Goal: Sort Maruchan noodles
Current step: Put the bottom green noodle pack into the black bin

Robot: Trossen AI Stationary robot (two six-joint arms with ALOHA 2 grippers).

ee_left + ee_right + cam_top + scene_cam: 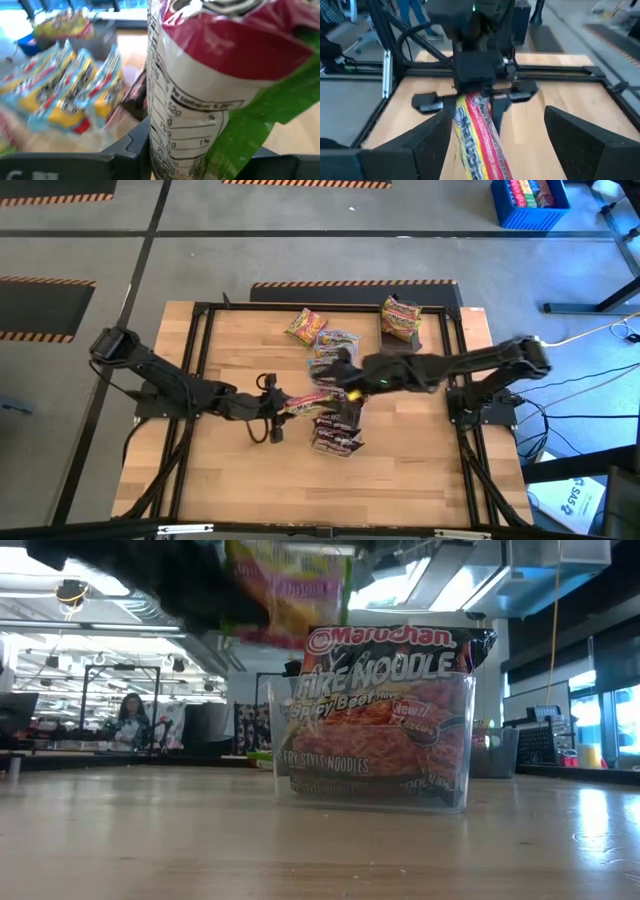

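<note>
My left fingers [476, 97] are clamped on one end of a yellow-green-red noodle packet [477, 137], held above the bench [230, 470]. My right fingers [345, 385] stand spread apart above its other end. Just beneath, maroon packets [335, 435] sit in a clear tub [370, 755]; blue-orange packets [335, 345] lie beyond.

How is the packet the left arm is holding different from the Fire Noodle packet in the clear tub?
The held packet is yellow, green and red; the Fire Noodle packet is dark with a red Maruchan logo. The held packet hangs above the table, pinched in the left gripper; the Fire Noodle packet stands upright in the clear tub. Both are crinkly plastic Maruchan ramen packets.
</note>
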